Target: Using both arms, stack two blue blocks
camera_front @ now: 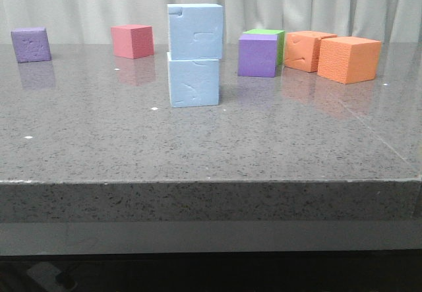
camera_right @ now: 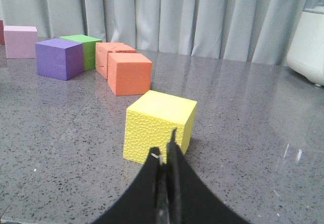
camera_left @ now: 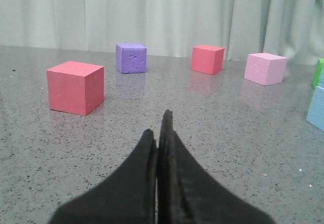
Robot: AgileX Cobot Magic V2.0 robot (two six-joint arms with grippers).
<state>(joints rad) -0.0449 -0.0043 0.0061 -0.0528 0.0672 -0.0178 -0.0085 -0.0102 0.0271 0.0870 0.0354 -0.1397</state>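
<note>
Both pincers rest low over the grey speckled surface (camera_front: 211,147) with their dark fingers pressed together and nothing between them: the left pincer (camera_left: 161,128) and the right pincer (camera_right: 166,145). Ahead of the left pincer and off to its side, only the edge of the lower blue block (camera_left: 317,107) shows; farther off stand a red cube (camera_left: 76,87), a purple cube (camera_left: 131,57), a second red cube (camera_left: 207,59) and a pink cube (camera_left: 265,68). Just beyond the right pincer sits a yellow cube (camera_right: 159,125), with two orange cubes (camera_right: 129,72) farther on. In the front view the upper blue block (camera_front: 195,31) stands on the lower one, their faces nearly flush, the top one shifted very slightly sideways. Both are pale sky-blue foam with shallow creases and small dents on the front faces.
</note>
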